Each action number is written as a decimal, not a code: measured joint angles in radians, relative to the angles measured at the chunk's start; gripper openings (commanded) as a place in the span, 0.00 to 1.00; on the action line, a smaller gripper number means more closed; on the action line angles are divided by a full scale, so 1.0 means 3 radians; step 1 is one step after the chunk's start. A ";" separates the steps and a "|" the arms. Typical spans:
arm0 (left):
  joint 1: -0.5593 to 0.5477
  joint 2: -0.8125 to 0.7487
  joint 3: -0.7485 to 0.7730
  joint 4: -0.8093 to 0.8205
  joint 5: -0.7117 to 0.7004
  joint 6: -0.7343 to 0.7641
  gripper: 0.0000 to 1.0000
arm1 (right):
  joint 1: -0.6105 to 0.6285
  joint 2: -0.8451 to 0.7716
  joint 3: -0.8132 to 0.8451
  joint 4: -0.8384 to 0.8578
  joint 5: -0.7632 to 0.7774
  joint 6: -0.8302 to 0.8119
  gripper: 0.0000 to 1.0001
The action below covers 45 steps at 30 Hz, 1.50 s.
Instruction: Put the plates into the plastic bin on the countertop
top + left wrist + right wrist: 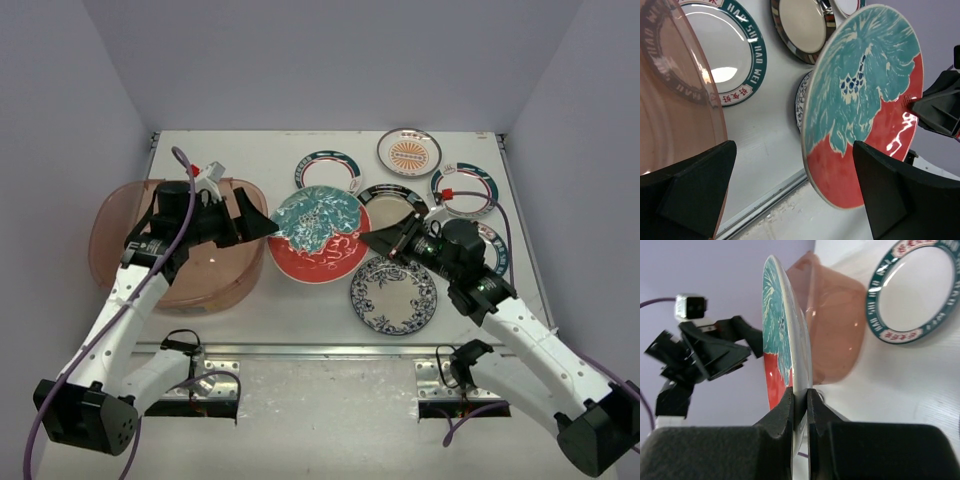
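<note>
My right gripper [372, 240] is shut on the right rim of the red-and-teal floral plate [320, 238] and holds it tilted above the countertop [300, 310]; its fingers pinch the rim in the right wrist view [800, 400]. My left gripper [265, 228] is open at the plate's left rim, over the right edge of the plastic bin [110, 230]. In the left wrist view the plate [865, 100] sits just ahead of the spread fingers [690, 185], untouched. The bin shows behind the plate in the right wrist view [835, 330].
On the countertop lie two teal-rimmed plates [328, 170] [464, 188], an orange sunburst plate [409, 152], a dark-rimmed plate [385, 200] and a blue floral plate [394, 294]. Another plate [497, 250] is partly hidden under the right arm. Lavender walls enclose the sides.
</note>
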 measured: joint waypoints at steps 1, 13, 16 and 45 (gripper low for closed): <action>0.0000 0.0026 0.0000 0.0039 0.0044 -0.0032 0.99 | 0.0000 0.0031 0.0045 0.0031 -0.0060 0.0003 0.00; -0.0014 0.0073 -0.0045 0.0799 0.0514 -0.0644 0.00 | -0.0038 0.0436 0.0160 0.0435 -0.0513 0.0098 0.00; -0.0015 0.0048 -0.0043 0.0820 0.0463 -0.0703 0.00 | -0.0048 0.0488 0.0163 0.0499 -0.0517 0.0074 0.34; 0.0421 -0.0632 -0.0119 -0.0962 -0.3514 -0.1547 0.00 | -0.0409 0.0010 0.0830 -0.1414 -0.0248 -0.1898 0.99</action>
